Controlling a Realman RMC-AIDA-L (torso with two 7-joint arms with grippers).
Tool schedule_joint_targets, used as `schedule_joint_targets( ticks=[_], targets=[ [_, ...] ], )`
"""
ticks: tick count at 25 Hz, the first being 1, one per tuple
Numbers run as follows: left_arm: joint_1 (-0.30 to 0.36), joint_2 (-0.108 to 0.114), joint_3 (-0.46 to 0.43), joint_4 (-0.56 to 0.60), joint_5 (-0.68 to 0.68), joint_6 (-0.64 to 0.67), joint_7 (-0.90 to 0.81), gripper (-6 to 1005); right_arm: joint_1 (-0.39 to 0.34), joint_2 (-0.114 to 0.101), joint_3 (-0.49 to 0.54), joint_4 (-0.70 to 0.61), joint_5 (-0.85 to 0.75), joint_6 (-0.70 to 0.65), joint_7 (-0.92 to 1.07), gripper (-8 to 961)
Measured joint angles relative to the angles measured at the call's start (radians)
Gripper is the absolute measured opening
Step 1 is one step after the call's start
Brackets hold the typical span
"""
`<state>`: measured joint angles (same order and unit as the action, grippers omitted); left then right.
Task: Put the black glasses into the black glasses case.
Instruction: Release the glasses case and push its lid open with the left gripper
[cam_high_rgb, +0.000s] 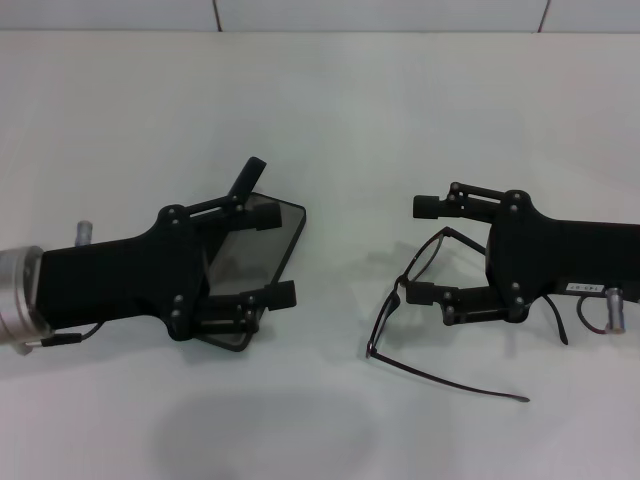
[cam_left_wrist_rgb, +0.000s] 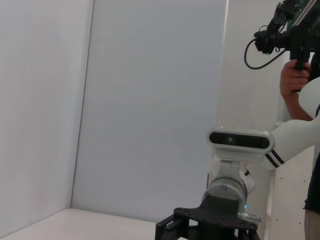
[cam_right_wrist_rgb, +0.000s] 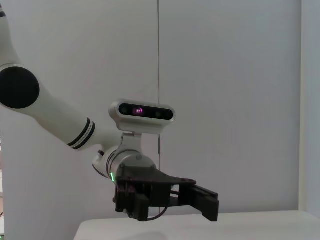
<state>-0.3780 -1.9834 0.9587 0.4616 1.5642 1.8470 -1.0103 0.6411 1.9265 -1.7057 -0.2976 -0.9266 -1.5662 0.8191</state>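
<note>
The black glasses case (cam_high_rgb: 258, 250) lies flat on the white table (cam_high_rgb: 320, 110), left of centre. I cannot tell whether its lid is up. My left gripper (cam_high_rgb: 277, 255) is open and well above the case, one finger on each side of its far end. The black glasses (cam_high_rgb: 384, 316) lie unfolded right of centre, with one temple arm (cam_high_rgb: 470, 385) stretching toward the front. My right gripper (cam_high_rgb: 420, 250) is open over them, its nearer finger (cam_high_rgb: 422, 293) well above the frame. The right wrist view shows the left gripper (cam_right_wrist_rgb: 200, 197) from across the table.
The table's far edge meets a grey wall (cam_high_rgb: 380, 12). The left wrist view shows the right arm's wrist and camera (cam_left_wrist_rgb: 240, 141). In its upper corner a person's hand (cam_left_wrist_rgb: 292, 80) holds a black device.
</note>
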Motion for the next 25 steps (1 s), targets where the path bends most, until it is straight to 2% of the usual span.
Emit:
schedule_joint_targets(
  ticks=[12,15,18,21,23,25],
  targets=[
    [0.001,0.0,-0.002,0.0,-0.021,-0.001,-0.023,816,0.0,0.002,0.0,0.0,0.0,0.0,0.0,858],
    [-0.007,0.006,-0.036,0.021,-0.049,-0.038,-0.128,816,0.0,0.002,0.0,0.0,0.0,0.0,0.0,858],
    [-0.019,0.022,-0.095,0.13,-0.019,-0.148,-0.403,816,0.0,0.004,0.0,0.0,0.0,0.0,0.0,857],
    [-0.018,0.03,-0.107,0.313,0.117,-0.241,-0.674,816,-0.002,0.006,0.0,0.0,0.0,0.0,0.0,857],
    [-0.015,0.018,-0.106,0.427,0.225,-0.261,-0.794,817,-0.009,0.005,0.0,0.0,0.001,-0.002,0.0,857],
    [-0.013,-0.014,-0.103,0.566,0.392,-0.273,-0.933,817,-0.015,0.005,0.001,0.0,0.001,-0.005,0.0,857]
  ],
)
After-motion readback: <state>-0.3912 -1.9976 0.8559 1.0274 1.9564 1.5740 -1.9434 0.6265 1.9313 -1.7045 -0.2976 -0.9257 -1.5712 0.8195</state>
